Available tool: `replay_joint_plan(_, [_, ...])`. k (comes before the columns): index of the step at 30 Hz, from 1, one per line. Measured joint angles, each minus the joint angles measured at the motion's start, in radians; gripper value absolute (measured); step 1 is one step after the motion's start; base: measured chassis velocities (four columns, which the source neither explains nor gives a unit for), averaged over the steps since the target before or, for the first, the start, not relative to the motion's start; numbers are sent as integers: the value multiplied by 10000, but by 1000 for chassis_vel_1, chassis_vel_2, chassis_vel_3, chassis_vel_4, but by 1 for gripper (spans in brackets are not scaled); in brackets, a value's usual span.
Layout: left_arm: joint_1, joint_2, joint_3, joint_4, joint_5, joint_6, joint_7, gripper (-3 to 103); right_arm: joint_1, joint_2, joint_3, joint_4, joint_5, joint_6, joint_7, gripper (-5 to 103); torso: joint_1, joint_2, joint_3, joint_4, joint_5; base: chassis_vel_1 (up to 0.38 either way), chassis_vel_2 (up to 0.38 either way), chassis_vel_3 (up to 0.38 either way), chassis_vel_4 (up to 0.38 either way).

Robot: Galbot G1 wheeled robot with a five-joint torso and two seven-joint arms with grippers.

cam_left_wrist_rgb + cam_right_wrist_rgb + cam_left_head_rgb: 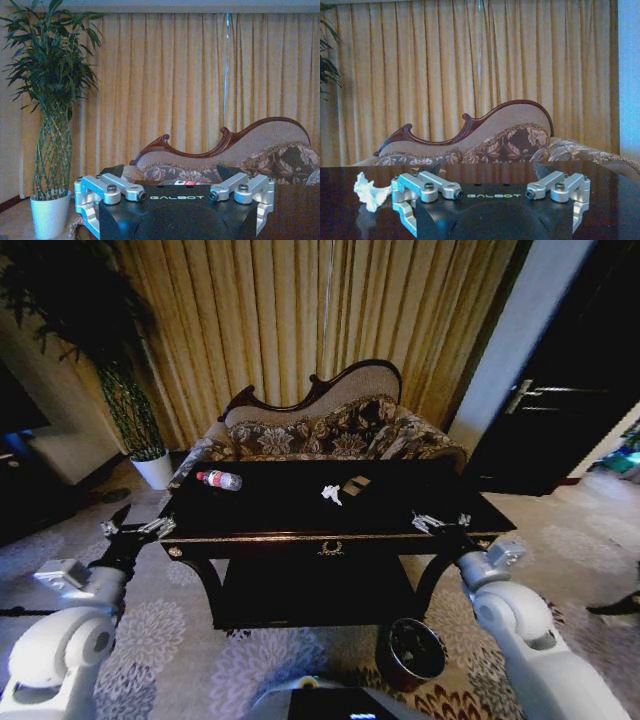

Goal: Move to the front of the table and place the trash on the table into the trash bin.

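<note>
I face the counter [300, 525] — bin [415, 650] on the floor by my right arm. Both hands, left [138, 530] and right [440, 522], hang spread apart at its front corners. Bottle [220, 480] lies crosswise, nearer my left; scrap [332, 494] nearer my right.

Bottle [219, 480] lies at the worktop's [290, 512] far left corner, scraps [341, 490] mid-worktop; bin [415, 651] on the floor before its right end; sofa [330, 430] behind.
</note>
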Motion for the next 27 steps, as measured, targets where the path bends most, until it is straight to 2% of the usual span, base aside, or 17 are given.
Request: replay_joint_plan(27, [-17, -13, 7, 133, 12, -144, 36, 100, 89, -77, -165, -80, 59, 40, -16, 100, 2, -2, 2, 0, 0, -35, 33, 30, -34])
